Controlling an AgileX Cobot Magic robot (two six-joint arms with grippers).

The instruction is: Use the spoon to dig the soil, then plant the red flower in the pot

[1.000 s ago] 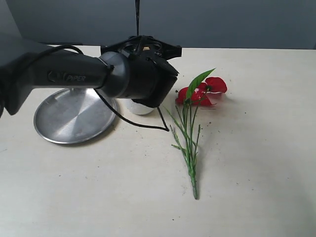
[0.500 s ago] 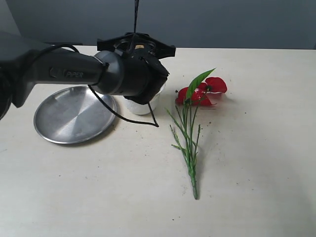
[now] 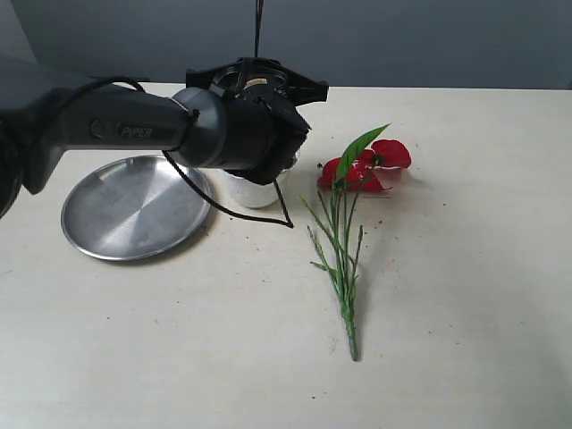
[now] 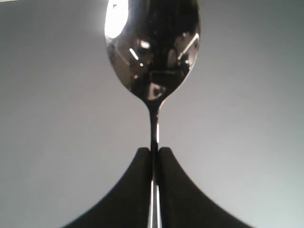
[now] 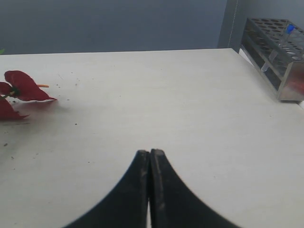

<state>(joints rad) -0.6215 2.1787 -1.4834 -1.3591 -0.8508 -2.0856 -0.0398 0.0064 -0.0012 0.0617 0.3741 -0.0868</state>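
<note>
My left gripper (image 4: 155,151) is shut on the thin handle of the shiny silver spoon (image 4: 152,52), whose bowl points up against the grey wall. In the exterior view the spoon (image 3: 257,27) rises out of the top of the frame above the left wrist (image 3: 246,134). That wrist hangs in front of the white pot (image 3: 251,192) and hides most of it. The soil in the pot is hidden. The red flower (image 3: 362,166) lies flat on the table right of the pot; its petals (image 5: 21,85) also show in the right wrist view. My right gripper (image 5: 150,153) is shut on nothing, low over bare table.
A round steel plate (image 3: 130,207) lies left of the pot. The flower's long green stems (image 3: 341,268) run toward the front of the table. A black cable (image 3: 268,219) loops under the left wrist. A metal test-tube rack (image 5: 278,57) stands at the table's edge.
The left wrist with the spoon rose and shifted a little left in front of the pot, then drifted slightly back to the right. Flower, plate and right gripper have not moved.
</note>
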